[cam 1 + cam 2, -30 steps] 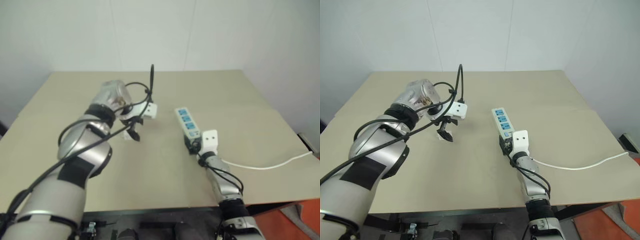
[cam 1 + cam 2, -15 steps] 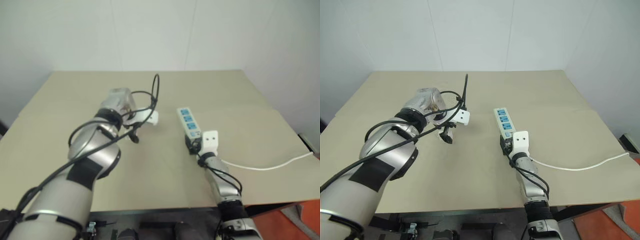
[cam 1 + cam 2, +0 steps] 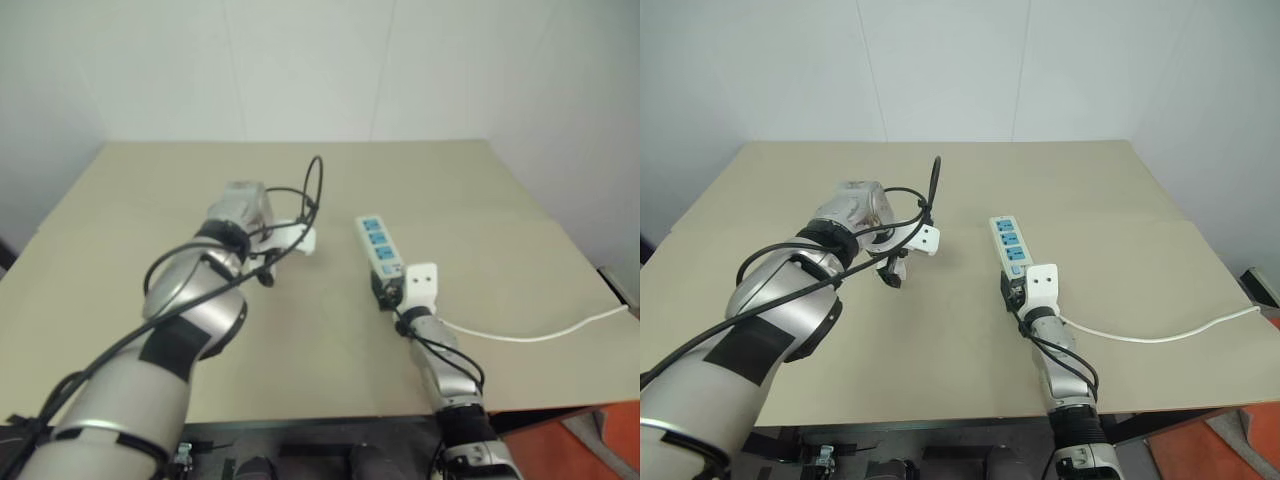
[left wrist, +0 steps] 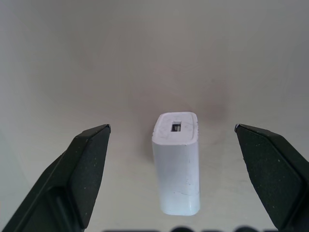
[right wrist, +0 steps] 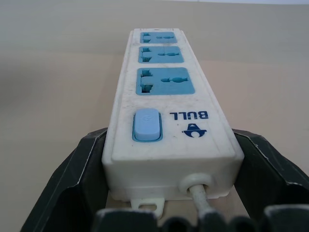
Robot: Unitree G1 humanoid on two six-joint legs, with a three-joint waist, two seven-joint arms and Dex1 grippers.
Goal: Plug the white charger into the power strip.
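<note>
Table (image 3: 1120, 190) holds power strip (image 5: 166, 96); wrist view reveals white charger (image 4: 176, 162).

White charger (image 4: 176, 162): small plain white block with rounded edges, one small rectangular port in its end face. Lies on tan tabletop, apart from power strip, off toward robot's left of it.

Power strip (image 5: 166, 121): long narrow white bar, flat on tabletop, face up. Three blue-faced sockets in row, all unoccupied; pale blue switch and blue "BULL" logo near cord end. Thin white cord (image 3: 1160, 335) leaves that end, trails across tabletop toward robot's right edge.
</note>
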